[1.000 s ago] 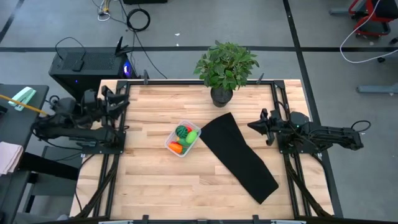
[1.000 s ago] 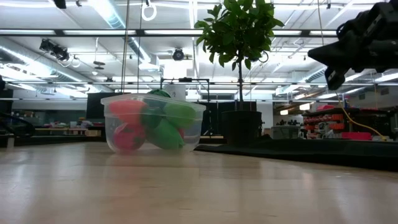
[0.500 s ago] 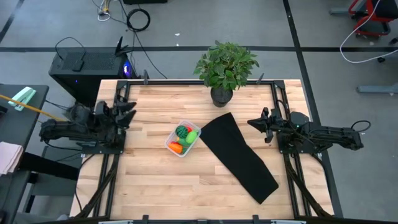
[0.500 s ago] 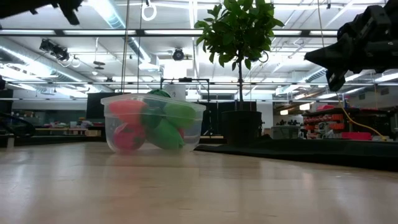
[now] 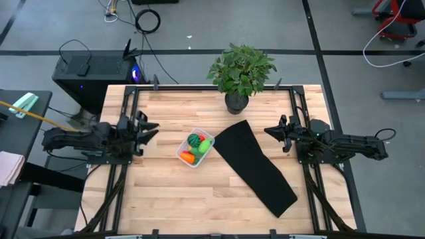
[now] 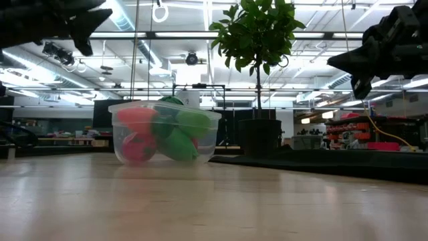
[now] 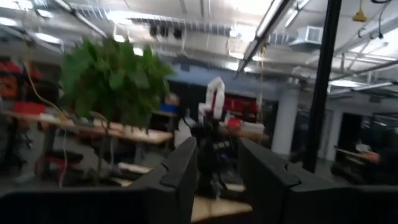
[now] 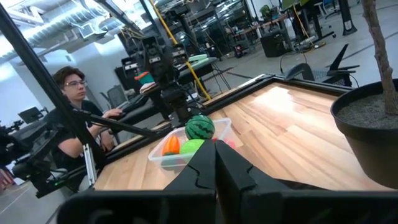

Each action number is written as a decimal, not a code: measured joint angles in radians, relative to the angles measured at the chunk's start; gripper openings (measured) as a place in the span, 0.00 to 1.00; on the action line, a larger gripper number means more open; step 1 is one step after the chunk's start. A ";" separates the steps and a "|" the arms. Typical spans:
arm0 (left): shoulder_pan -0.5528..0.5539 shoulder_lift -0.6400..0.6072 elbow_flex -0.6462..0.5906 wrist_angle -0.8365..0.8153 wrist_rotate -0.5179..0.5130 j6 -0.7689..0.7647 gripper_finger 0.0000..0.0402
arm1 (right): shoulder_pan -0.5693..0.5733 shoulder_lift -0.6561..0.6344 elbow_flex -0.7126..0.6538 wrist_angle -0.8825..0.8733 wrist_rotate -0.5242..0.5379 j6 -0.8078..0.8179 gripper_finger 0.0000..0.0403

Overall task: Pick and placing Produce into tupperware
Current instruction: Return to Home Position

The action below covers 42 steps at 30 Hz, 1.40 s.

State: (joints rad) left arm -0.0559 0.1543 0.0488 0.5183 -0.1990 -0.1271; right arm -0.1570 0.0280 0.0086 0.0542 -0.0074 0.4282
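The clear tupperware stands on its base on the wooden table, left of the middle. It holds the produce: a dark green round piece, an orange piece, a light green piece and red pieces. My left gripper hovers open and empty to the left of the tupperware, above the table; it shows at the top left of the low view. My right gripper hangs shut and empty at the table's right side, above the black mat's edge.
A long black mat lies slantwise right of the tupperware. A leafy potted plant stands at the far edge's middle. A person sits beyond the table's left side. Bare wood lies along the near edge.
My left gripper has swung from over the table's left frame toward the table's right and near edges, closer to the tupperware, and has come down into the low view's top left corner. The tupperware and produce have stayed still.
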 joint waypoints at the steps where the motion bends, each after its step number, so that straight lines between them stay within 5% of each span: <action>1: 0.000 0.000 -0.009 -0.005 0.010 -0.012 0.30 | 0.000 0.000 0.000 -0.003 0.000 0.000 0.01; 10: 0.000 0.001 -0.040 -0.194 0.026 -0.112 0.20 | 0.000 0.000 0.000 -0.007 0.000 0.000 0.01; 18: 0.000 0.000 -0.040 -0.312 0.024 0.027 0.02 | 0.000 0.000 0.000 -0.031 0.000 -0.002 0.00; 33: 0.000 0.002 -0.040 -0.323 0.029 0.086 0.01 | 0.000 0.005 0.000 -0.029 -0.013 -0.280 0.00; 42: 0.000 0.003 -0.041 -0.353 0.032 0.060 0.01 | 0.033 0.089 0.014 -0.031 -0.214 -0.291 0.00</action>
State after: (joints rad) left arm -0.0555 0.1570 0.0082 0.1654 -0.1669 -0.0671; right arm -0.1235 0.1170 0.0223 0.0227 -0.2213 0.1375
